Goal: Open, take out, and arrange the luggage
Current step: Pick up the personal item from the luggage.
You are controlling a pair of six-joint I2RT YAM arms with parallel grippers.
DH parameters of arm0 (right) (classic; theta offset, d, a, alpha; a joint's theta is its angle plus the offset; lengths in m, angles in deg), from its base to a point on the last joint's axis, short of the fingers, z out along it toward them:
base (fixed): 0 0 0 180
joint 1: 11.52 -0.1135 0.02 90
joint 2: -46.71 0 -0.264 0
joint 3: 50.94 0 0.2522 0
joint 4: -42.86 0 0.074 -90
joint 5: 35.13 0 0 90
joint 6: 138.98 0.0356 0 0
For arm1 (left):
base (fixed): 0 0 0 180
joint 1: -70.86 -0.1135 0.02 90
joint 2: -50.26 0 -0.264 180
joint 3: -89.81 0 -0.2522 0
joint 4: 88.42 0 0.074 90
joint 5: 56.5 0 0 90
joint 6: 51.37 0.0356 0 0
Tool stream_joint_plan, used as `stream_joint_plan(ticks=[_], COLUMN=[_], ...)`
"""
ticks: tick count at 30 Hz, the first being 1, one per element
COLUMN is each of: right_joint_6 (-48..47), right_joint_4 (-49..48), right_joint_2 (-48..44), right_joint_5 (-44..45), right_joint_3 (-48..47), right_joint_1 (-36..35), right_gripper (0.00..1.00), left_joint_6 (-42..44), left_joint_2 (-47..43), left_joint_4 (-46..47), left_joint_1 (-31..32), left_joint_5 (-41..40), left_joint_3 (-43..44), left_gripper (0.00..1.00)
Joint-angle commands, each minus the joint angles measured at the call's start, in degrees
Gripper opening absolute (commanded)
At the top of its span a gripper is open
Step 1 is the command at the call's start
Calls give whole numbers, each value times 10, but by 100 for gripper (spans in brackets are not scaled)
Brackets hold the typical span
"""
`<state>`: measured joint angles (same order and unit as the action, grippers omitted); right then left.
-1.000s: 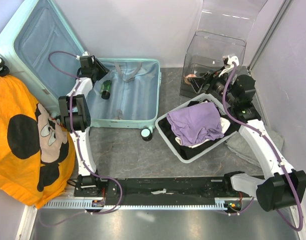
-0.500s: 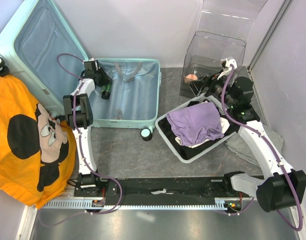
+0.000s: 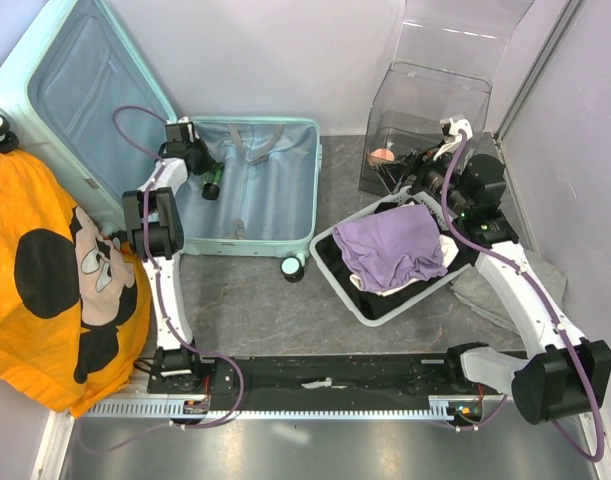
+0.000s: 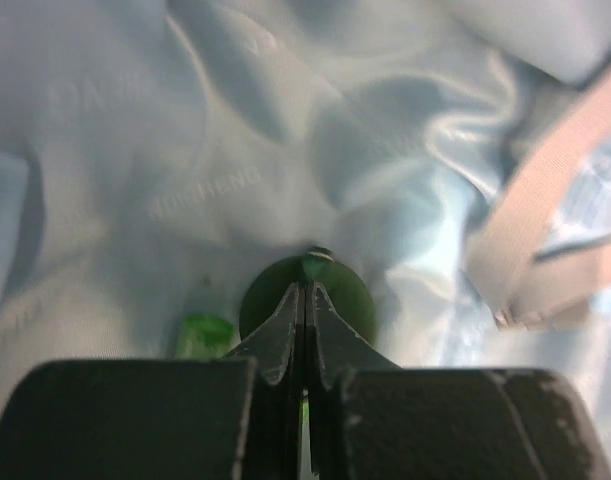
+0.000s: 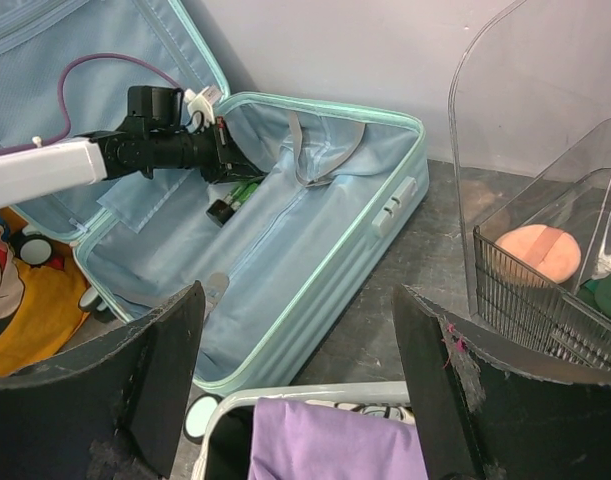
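The mint luggage (image 3: 303,180) lies open on the floor, its lid (image 3: 25,75) leaning against the back-left wall and its pale blue lining (image 4: 185,120) showing. A dark green bottle (image 3: 212,184) rests on the lining near the left side of the luggage. My left gripper (image 3: 198,163) hovers right over it with its jaws shut; a round dark green puff is pinched at the tips, and the bottle lies beside it. My right gripper (image 5: 297,300) stands wide open above the basket, holding nothing.
A white mesh basket (image 3: 330,238) holds a purple cloth (image 3: 390,245) and dark clothes. Behind it stands a clear plastic box (image 3: 440,85) with a peach round item (image 5: 538,252) inside. An orange cartoon-print cloth (image 3: 45,280) covers the left floor. A grey cloth (image 3: 490,290) lies at the right.
My left gripper has closed its jaws on the green puff after moving down. The right arm has barely moved and now holds still.
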<state>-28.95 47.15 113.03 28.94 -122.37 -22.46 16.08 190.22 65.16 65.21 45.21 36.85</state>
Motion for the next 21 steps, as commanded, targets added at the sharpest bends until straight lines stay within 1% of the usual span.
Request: stream_joint_plan(ticks=[1, 2, 3, 4, 6, 7, 9, 10, 12, 13, 15, 16, 18, 19, 20, 21], right_joint_6=[8, 11, 25, 33, 69, 80, 109, 117, 119, 107, 88, 76, 79, 84, 101, 110], right_joint_4=[-23, -31, -39, -50, -91, -103, -126, -129, -123, -113, -77, -67, -56, -58, -71, -81], right_joint_2=[-1, -1, 0, 2, 15, 24, 56, 67, 95, 102, 125, 133, 157, 165, 172, 180], right_joint_5=[-11, -8, -8, -8, -8, -10, -39, -48, -54, -52, -45, -34, -32, -36, -48, -53], right_joint_3=[-10, -10, -9, -6, 4, 5, -2, -6, -26, -37, -72, -82, -104, -109, -112, -112], right_joint_1=[0, 0, 0, 0, -1, -1, -4, -7, -25, -34, -65, -76, -103, -109, -115, -125], right_gripper=[83, 83, 83, 83, 83, 83, 82, 81, 80, 80, 80, 80, 80, 80, 79, 79], left_joint_6=[16, 16, 16, 16, 19, 20, 21, 19, 28, 41, 71, 65, 36, 30, 25, 28], left_joint_2=[-106, -125, -163, -188, -230, -272, -306, -336, -369, -384, -437, -460, -518, -535, -549, -582], left_joint_4=[33, 35, 43, 51, 90, 97, 90, 85, 72, 57, 42, 55, 80, 87, 89, 91], left_joint_1=[5, 9, 12, 20, 29, 37, 43, 49, 50, 75, 86, 94, 96, 97, 98, 99], left_joint_5=[59, 66, 71, 83, 108, 129, 154, 178, 205, 232, 251, 243, 263, 276, 277, 278], left_joint_3=[-29, -38, -51, -84, -119, -140, -147, -149, -155, -167, -188, -225, -267, -302, -319, -337], left_gripper=[1, 2, 2, 2, 2, 2, 1, 2, 1, 1, 1, 2, 2, 2, 2, 2])
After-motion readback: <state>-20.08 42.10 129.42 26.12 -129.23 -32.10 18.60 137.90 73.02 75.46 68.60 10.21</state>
